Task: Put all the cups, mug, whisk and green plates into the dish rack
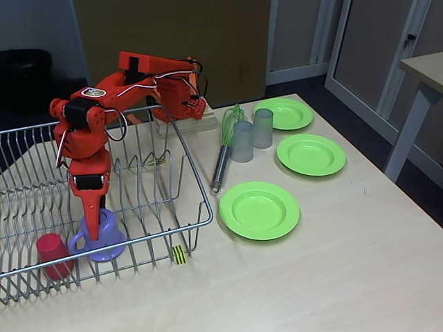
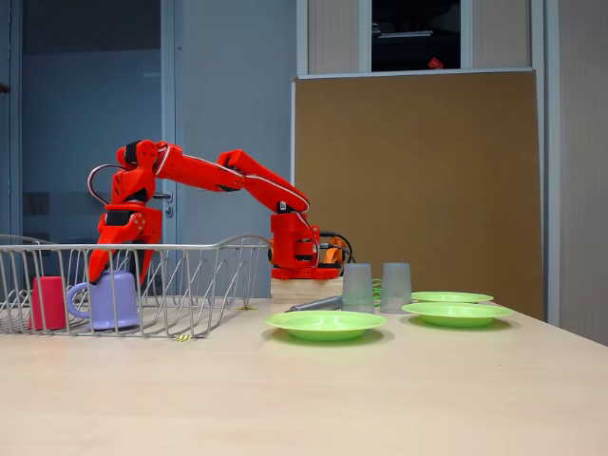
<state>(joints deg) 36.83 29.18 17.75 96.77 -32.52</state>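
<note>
The silver wire dish rack (image 1: 196, 181) (image 2: 199, 275) fills the left of the table. Inside it, near its front, stand the small red cup (image 1: 52, 254) (image 2: 47, 302) and the lilac mug (image 1: 111, 238) (image 2: 109, 302), both upside down. My orange gripper (image 1: 97, 216) (image 2: 121, 275) points down at the mug's top, open, with its fingers spread either side of the upturned base. Right of the rack lies the whisk (image 1: 223, 155) (image 2: 313, 304), and beside it stand two grey-blue tumblers (image 1: 242, 142) (image 1: 263, 128) (image 2: 357, 287) (image 2: 395, 287). Three green plates (image 1: 259, 209) (image 1: 311, 153) (image 1: 284, 113) (image 2: 325, 323) (image 2: 456, 312) rest on the table.
The arm's base (image 1: 181, 104) (image 2: 296, 255) sits on a block at the table's back edge, behind the rack. Another table (image 1: 423, 69) stands off to the right. A brown board (image 2: 418, 171) rises behind the table.
</note>
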